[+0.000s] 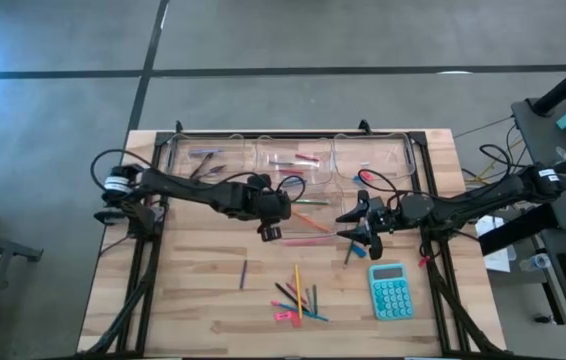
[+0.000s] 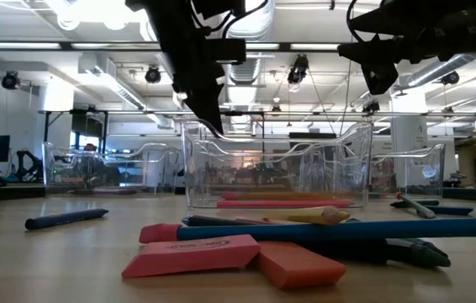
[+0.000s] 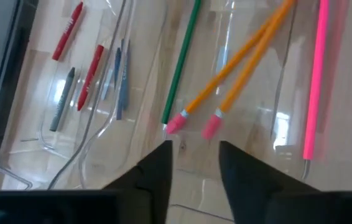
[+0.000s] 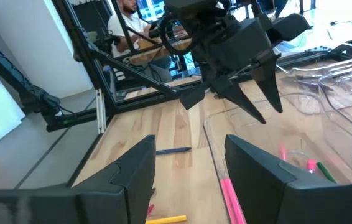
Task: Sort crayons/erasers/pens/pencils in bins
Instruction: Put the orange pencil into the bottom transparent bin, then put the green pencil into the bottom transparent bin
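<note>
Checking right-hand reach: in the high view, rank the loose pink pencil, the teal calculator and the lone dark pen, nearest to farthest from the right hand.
From the right hand:
1. Pink pencil, on the table just to its left.
2. Teal calculator, lower right in the picture.
3. Lone dark pen, well off to the left.

The high view looks straight down from well above, taking in the whole table (image 1: pixel 203 290) and some floor. The low view sits at table-top height, very close to a pink eraser (image 2: pixel 192 255), facing level across a clear bin (image 2: pixel 276 164) into the room. The left wrist view looks steeply down, close over the pencils (image 3: pixel 238 68) in what seems the same bin. The right wrist view faces across the table toward the left gripper (image 4: pixel 250 93), which the high view shares.
</note>
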Tool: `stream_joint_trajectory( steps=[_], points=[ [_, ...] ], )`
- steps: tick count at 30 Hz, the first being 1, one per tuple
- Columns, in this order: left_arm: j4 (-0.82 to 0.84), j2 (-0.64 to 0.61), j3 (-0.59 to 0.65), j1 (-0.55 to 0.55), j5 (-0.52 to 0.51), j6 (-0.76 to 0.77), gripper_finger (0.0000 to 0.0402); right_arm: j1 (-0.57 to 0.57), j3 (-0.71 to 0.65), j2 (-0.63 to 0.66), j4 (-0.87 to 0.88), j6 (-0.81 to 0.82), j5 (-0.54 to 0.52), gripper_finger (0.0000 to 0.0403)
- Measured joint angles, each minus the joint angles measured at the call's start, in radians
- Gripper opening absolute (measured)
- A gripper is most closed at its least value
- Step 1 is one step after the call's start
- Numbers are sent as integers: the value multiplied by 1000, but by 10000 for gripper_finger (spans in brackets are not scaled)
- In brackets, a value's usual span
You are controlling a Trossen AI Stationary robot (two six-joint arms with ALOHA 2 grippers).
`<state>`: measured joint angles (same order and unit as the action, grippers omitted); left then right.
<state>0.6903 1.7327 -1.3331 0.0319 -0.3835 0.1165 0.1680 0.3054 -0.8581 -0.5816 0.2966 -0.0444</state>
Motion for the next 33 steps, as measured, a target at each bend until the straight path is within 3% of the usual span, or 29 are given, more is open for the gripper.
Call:
stream_joint_trajectory(
  steps=[4, 9, 17, 23, 26, 30, 33],
  points=[
    [33, -26, -21, 3, 0, 17, 154, 16, 0, 0, 0, 6, 1, 183],
    [-57, -147, 10, 47, -30, 51, 160, 41, 0, 0, 0, 6, 0, 183],
    [-641, -354, 353, 201, -100, -29, 137, 43, 0, -1, 64, 17, -14, 183],
    [-1207, -431, 661, 258, -105, -97, 134, 43, 1, 45, 217, 129, -149, 183],
    [-1386, -455, 765, 262, -105, -104, 134, 44, 50, 94, 432, 201, -208, 183],
    [-1509, -463, 852, 262, -106, -113, 134, 43, 143, 119, 876, 389, -338, 183],
    [-1574, -471, 870, 259, -105, -128, 134, 43, 169, 105, 1103, 554, -394, 183]
  ],
)
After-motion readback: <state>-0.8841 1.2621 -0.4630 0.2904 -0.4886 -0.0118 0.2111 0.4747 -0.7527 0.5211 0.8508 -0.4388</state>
